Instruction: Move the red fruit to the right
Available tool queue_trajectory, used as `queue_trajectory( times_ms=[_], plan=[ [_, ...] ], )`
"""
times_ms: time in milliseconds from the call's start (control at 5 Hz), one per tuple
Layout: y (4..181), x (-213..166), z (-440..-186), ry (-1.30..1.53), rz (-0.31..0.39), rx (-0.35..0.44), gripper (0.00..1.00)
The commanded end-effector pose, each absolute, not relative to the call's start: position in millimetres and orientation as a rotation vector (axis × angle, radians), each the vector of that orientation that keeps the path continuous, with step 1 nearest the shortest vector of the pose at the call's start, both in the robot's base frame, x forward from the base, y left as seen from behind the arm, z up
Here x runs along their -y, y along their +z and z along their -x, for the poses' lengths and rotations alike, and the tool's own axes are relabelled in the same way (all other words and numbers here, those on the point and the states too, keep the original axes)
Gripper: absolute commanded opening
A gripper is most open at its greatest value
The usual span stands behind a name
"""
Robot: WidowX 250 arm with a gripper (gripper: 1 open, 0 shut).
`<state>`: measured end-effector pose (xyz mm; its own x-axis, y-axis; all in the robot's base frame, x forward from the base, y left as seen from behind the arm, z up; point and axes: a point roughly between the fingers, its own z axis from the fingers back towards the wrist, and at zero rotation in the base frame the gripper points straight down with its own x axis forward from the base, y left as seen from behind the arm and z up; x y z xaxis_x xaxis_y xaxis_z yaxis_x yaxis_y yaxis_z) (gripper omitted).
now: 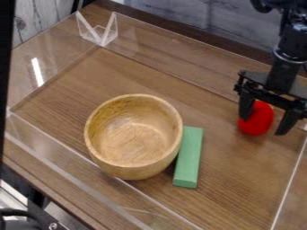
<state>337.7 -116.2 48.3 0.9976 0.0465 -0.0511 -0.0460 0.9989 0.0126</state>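
Note:
The red fruit (250, 122) is a small strawberry shape standing on the wooden table at the right. My gripper (264, 118) points down over it, open, with one black finger (240, 97) on its left and the other finger (290, 115) on its right. The fingers straddle the fruit, and I cannot tell whether they touch it. The gripper body hides the fruit's top.
A wooden bowl (132, 135) stands left of centre, with a green block (189, 155) lying beside it on its right. Clear acrylic walls (48, 54) ring the table, close to the fruit on the right. A small clear stand (96, 30) sits at the back left.

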Motion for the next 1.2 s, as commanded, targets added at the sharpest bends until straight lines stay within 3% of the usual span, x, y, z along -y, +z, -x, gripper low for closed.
queue_trajectory(
  times_ms=[0,200,400,600,800,1000],
  plan=[
    [64.7,118.7,-350.3,0.05,0.005,0.03,1.0],
    [58.0,123.3,-352.6,0.044,0.004,0.033,0.0],
    [58.1,116.4,-351.5,0.072,0.005,0.051,1.0],
    [58.4,109.0,-351.2,0.106,0.001,0.068,0.0],
    [58.0,111.0,-356.4,0.137,0.008,0.091,1.0],
    [57.0,113.3,-361.3,0.166,0.015,0.111,1.0]
  ],
)
